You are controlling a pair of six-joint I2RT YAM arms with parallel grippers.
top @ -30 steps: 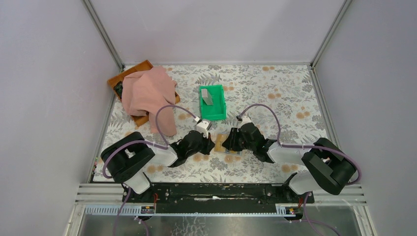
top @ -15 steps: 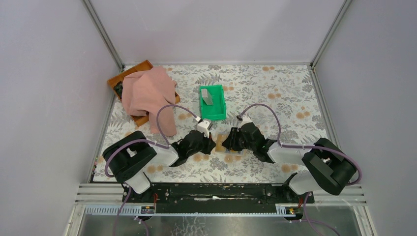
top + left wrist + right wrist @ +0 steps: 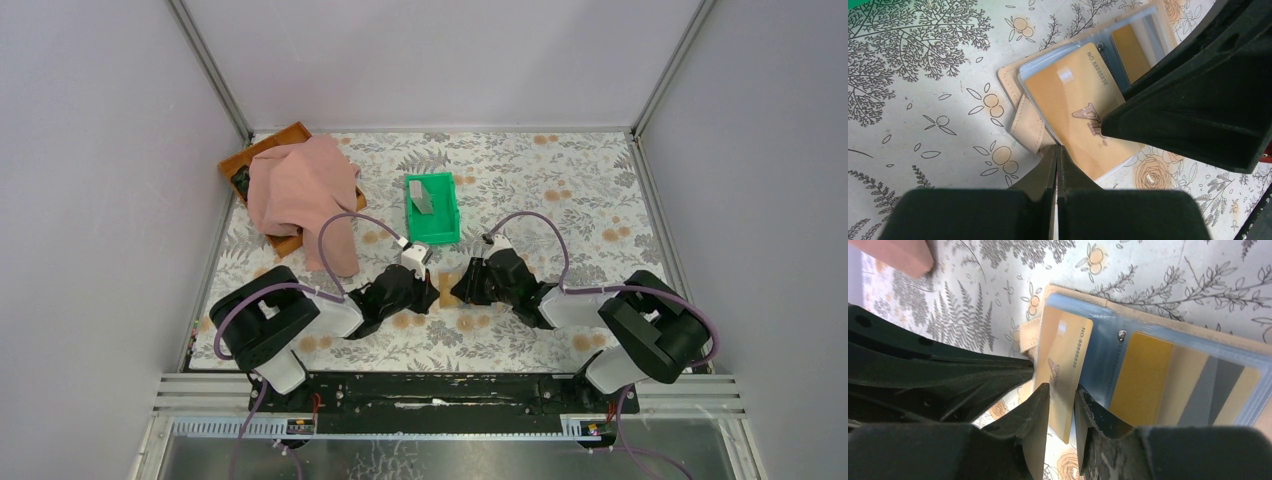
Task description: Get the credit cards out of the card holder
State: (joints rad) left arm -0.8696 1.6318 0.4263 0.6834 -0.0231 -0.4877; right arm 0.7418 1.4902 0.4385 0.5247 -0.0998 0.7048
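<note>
The card holder [image 3: 445,291] lies open on the floral table between my two grippers, tan outside [image 3: 1008,82] with pale blue sleeves [image 3: 1103,335]. A gold credit card [image 3: 1068,105] [image 3: 1060,355] sticks out of its left sleeve over the table. The right sleeve holds a yellow card [image 3: 1143,375] and a grey card [image 3: 1218,390]. My left gripper [image 3: 428,291] [image 3: 1057,148] is shut, its tips at the holder's edge beside the strap [image 3: 1028,127]. My right gripper [image 3: 463,288] [image 3: 1062,395] is open, with the gold card showing in the gap between its jaws.
A green bin [image 3: 432,236] with a grey card [image 3: 422,197] leaning in it stands just beyond the grippers. A pink cloth [image 3: 300,190] drapes over a brown tray [image 3: 290,134] at the back left. Grey walls enclose the table.
The right arm's rear links have swung a little toward the centre. Both grippers have stayed almost in place over the holder.
</note>
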